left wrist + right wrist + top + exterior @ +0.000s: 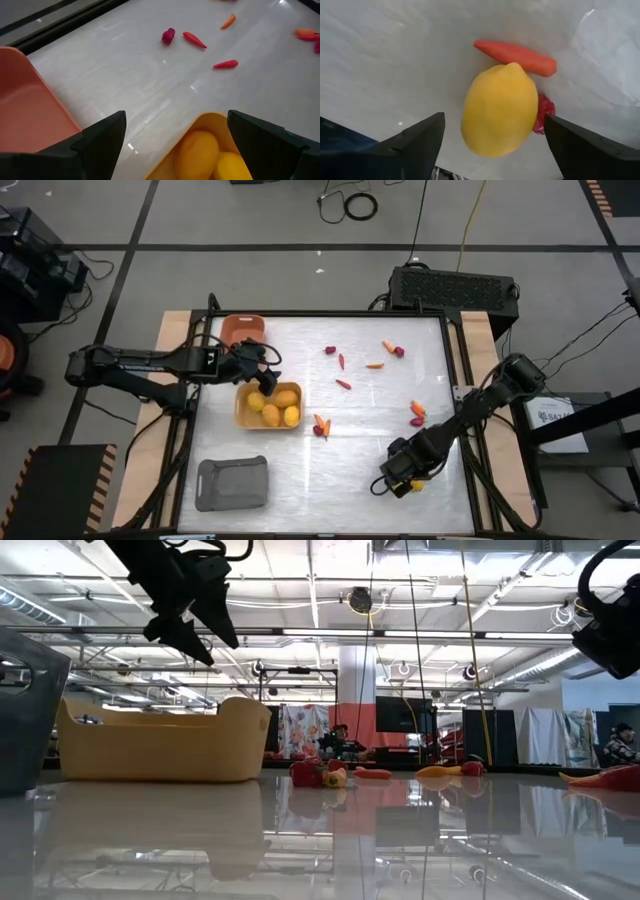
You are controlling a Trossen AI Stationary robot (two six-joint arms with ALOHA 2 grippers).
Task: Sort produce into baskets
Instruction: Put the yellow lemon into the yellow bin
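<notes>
Right end effector (492, 145) poised open over a smooth yellow lemon-shaped toy fruit (500, 110) on the white counter (350, 450).

The step in hand looks like the pickup: fingers straddle the lemon without touching it, a thin orange carrot-like stick (517, 57) just beside. Next it likely lowers, closes, and carries to the yellow rounded-corner plastic basket (243, 412). Left end effector (262, 368) hangs open and empty above that basket.

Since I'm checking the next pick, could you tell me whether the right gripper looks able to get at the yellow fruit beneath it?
Probably yes: the right gripper is open with the yellow fruit between its fingers, though an orange stick and a red piece touch it.
</notes>
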